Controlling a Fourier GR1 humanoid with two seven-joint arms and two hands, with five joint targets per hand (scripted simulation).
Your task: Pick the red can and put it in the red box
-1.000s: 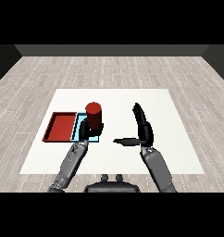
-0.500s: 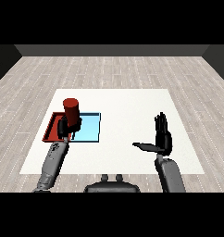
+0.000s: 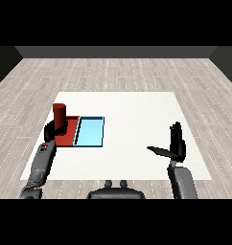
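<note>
In the head view, the one view you have, your left hand (image 3: 52,131) is curled round the red can (image 3: 59,115), which stands upright in its grasp. The can sits over the left part of the red tray (image 3: 70,139), near that tray's far-left corner. You cannot tell from here whether the can's base is touching the tray floor or hanging just above it, because the hand covers the lower part of the can.

The light blue tray (image 3: 90,132) lies just to the right of the red one, the two touching along their sides, and nothing stands in it.

Your right hand (image 3: 175,147) is well apart from both trays, above the white table (image 3: 132,110) on the right side, with its fingers straight and pointing up and the thumb stretched out to the left. It holds nothing.

As for progress, you can judge the pick done and the carry all but done: the can is already at the red tray. What is left looks like settling it onto the tray floor if it is not down yet, then uncurling the left hand and drawing it clear.
</note>
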